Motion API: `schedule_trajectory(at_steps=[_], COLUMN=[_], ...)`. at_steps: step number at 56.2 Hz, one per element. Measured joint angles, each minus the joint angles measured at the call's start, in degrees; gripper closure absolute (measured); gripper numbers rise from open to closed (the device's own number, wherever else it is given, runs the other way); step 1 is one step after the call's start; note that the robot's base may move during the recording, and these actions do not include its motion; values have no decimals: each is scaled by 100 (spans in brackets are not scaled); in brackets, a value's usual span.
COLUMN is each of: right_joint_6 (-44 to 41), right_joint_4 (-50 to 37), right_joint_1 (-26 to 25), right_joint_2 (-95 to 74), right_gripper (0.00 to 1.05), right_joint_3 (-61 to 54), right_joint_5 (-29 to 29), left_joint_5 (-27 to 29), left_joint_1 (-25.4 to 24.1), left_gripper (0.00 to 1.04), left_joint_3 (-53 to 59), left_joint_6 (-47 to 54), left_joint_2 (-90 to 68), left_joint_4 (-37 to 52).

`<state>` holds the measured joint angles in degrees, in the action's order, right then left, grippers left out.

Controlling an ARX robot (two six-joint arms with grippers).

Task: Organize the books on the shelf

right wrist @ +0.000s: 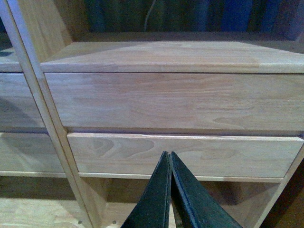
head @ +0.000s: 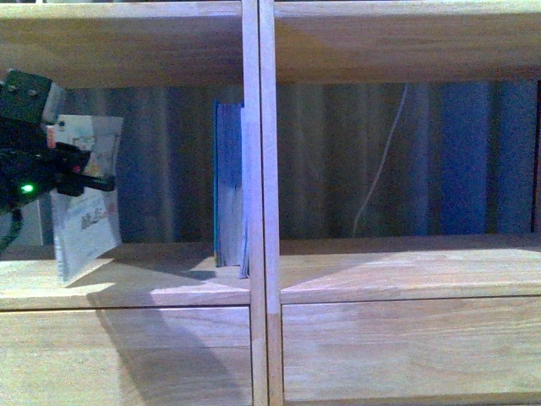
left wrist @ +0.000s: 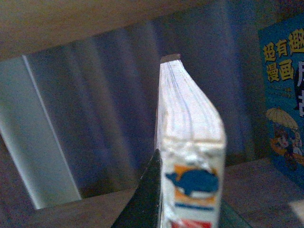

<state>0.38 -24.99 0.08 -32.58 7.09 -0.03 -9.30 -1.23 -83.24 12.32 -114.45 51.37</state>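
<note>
My left gripper [head: 89, 179] is shut on a thin pale softcover book [head: 84, 199] and holds it upright and slightly tilted, in the left compartment of the light-wood shelf [head: 258, 254]. The book's lower edge is close to the shelf board. In the left wrist view the held book [left wrist: 192, 142] shows its page edges and a whale picture on the spine, with one dark finger [left wrist: 145, 199] pressed to its side. A few slim teal-edged books [head: 228, 194] stand against the central divider; the nearest shows a blue cartoon cover [left wrist: 285, 95]. My right gripper [right wrist: 169, 156] is shut on nothing, in front of the drawer fronts.
The right compartment [head: 406, 254] holds no books; a white cord [head: 380, 169] hangs behind it before a blue-grey curtain. Two plain drawer fronts [right wrist: 175, 99] face the right gripper, and an open compartment shows under them. A gap lies between the held book and the standing ones.
</note>
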Motion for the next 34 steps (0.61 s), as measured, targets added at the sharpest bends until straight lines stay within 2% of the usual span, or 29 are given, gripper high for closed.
schedule_trajectory(at_steps=[17,34], right_joint_6=[-2,-2], right_joint_4=[398,785], right_joint_1=[0,0], right_joint_2=[763,1309], right_gripper=[102,102], right_joint_3=[-350,-514], right_joint_5=[0,0], left_joint_5=[107,424], left_joint_1=[546,1025], left_gripper=[98,98], left_joint_3=[-2430,-3759], left_joint_6=[-302,-511], left_joint_2=[-1676,-2542], left_joint_4=[-828,-1215])
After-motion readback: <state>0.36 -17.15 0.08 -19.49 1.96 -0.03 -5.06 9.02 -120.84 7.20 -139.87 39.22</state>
